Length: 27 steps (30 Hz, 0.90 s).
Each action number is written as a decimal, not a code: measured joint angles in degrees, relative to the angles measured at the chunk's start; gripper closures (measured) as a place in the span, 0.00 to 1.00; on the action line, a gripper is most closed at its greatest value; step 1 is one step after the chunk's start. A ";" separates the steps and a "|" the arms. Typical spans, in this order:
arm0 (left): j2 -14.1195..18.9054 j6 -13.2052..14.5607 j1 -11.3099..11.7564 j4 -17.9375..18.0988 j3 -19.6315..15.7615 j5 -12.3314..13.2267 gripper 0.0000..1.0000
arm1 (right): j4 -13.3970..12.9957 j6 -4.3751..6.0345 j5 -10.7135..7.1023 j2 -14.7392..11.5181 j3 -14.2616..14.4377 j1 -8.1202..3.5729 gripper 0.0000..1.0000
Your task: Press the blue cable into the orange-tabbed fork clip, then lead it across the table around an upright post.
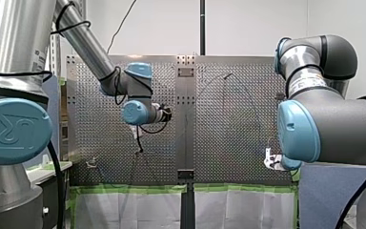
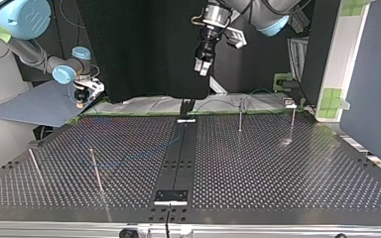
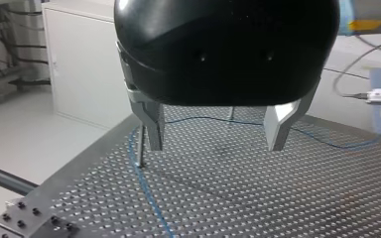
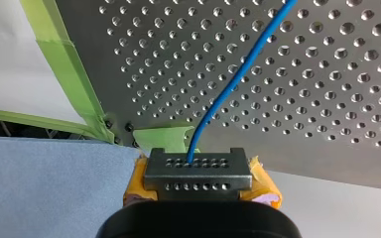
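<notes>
the right gripper is clamped on the blue cable, which runs out ahead of it over the perforated table. the left gripper has its jaws apart, holding nothing; the cable lies below them, passing close by an upright post beside one finger.

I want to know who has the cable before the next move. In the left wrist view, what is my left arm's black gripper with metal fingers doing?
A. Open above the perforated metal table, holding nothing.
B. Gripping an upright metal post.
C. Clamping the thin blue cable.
A: my left arm's black gripper is open, with nothing held between its fingers, and the thin blue cable lies on the table beside it.
</notes>
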 joint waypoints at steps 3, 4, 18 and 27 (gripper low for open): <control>0.00 0.60 0.13 0.66 -1.66 0.33 0.00 | -0.05 -0.04 0.05 0.00 0.00 0.01 1.00; -0.01 0.72 0.18 1.02 -2.20 0.59 0.00 | -0.08 -0.05 0.07 0.00 0.00 0.01 1.00; -0.08 0.65 0.87 5.25 -7.29 4.88 0.00 | 0.16 -0.07 -0.15 -0.03 -0.01 0.01 1.00; -0.09 0.65 0.89 5.28 -7.34 4.92 0.00 | 0.17 -0.07 -0.15 -0.03 -0.01 0.01 1.00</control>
